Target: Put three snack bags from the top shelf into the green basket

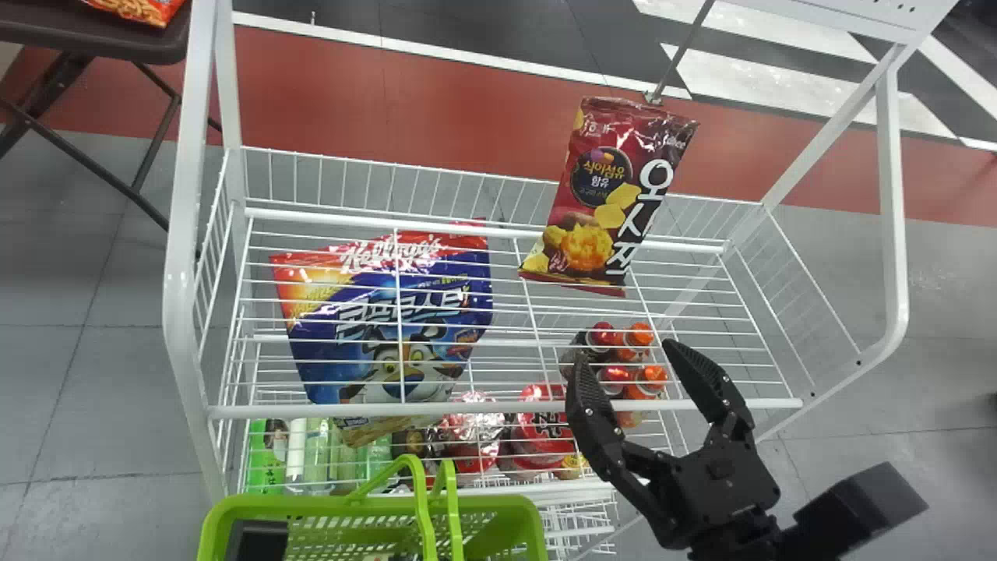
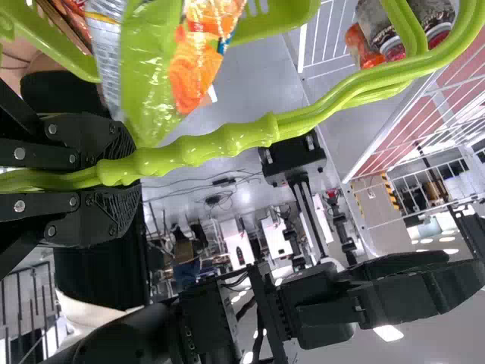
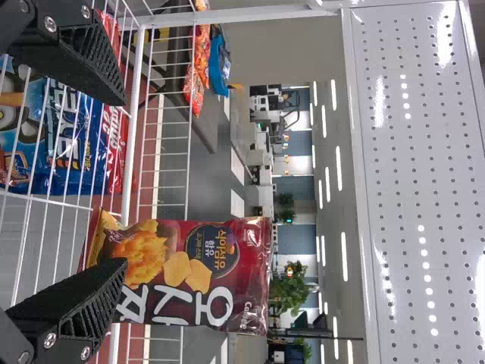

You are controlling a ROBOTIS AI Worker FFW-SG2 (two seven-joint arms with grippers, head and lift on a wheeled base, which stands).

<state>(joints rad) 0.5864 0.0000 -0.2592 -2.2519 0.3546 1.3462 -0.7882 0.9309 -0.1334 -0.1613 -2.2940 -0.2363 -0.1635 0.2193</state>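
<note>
Leaning beyond the parted right fingers (image 1: 588, 405), red snack bag (image 1: 600, 202).

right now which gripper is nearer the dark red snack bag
Right: the right gripper is open on the bag's near side; the left gripper is farther off, closed on the basket handle.

Ceiling lamps (image 3: 345, 256): bright white strips in rows, lighting the room from overhead.
Panel (image 3: 409, 182): pale, with strings of reflected light dots and brighter patches of glare.
Floor (image 1: 101, 327): fairly evenly lit in the head view, with a soft sheen.
Red bag (image 1: 607, 195): small highlights along its crinkled top.
Blue bag (image 1: 393, 335): shiny streaks on the wrapper.
Basket handles (image 2: 204, 152): glossy, catching pale highlights.
</note>
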